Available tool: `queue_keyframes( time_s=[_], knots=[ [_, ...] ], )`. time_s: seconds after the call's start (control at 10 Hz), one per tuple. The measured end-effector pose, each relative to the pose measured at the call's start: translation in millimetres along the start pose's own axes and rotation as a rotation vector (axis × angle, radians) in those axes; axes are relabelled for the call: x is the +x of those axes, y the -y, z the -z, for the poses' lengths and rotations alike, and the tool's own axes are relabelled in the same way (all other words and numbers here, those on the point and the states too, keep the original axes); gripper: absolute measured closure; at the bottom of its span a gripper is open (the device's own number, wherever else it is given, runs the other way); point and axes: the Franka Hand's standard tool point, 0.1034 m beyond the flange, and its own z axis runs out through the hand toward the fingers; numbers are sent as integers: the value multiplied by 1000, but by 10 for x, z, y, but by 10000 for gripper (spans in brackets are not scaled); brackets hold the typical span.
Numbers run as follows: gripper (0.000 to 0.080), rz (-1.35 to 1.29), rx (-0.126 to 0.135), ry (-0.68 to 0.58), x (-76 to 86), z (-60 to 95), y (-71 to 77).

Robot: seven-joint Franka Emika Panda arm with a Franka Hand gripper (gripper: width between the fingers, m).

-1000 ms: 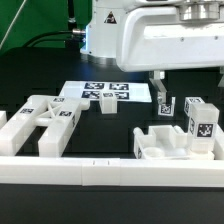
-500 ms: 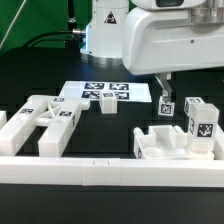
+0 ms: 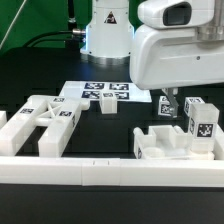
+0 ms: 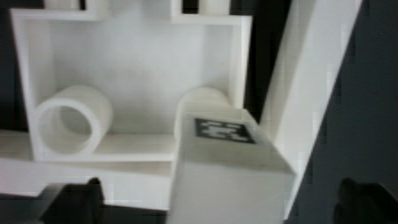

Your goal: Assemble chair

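The chair is in loose white pieces. In the exterior view a slotted seat block (image 3: 160, 142) lies at the front right, with a tall tagged leg bar (image 3: 200, 124) standing in it. An X-braced frame (image 3: 45, 120) lies at the left. My gripper (image 3: 169, 101) hangs open over the tall tagged leg bar (image 3: 165, 108). In the wrist view that tagged piece (image 4: 222, 135) runs between my dark fingertips (image 4: 80, 200), with a gap on each side. The seat block's hollow (image 4: 125, 70) and its round socket (image 4: 71, 122) lie beyond.
The marker board (image 3: 105, 91) lies flat at the back, with a small white block (image 3: 107, 105) at its front edge. A long white border rail (image 3: 110, 176) runs along the front. The arm's white body fills the upper right of the exterior view.
The arm has swung toward the exterior view's right and come lower, bringing the open fingers down over the tall tagged leg bar. The loose parts have not moved.
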Motion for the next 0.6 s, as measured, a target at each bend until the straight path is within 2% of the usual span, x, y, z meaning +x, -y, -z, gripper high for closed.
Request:
queue_keyframes(
  time_s=[0.2,0.3,0.4,0.5,0.6],
  knots=[
    [150,4,0,5,-12,-25,22],
    [247,4,0,5,-12,-25,22],
    [247,3,0,5,-13,-26,21],
    [431,3,0,5,-14,-28,20],
    [514,3,0,5,-14,-28,19]
  ],
)
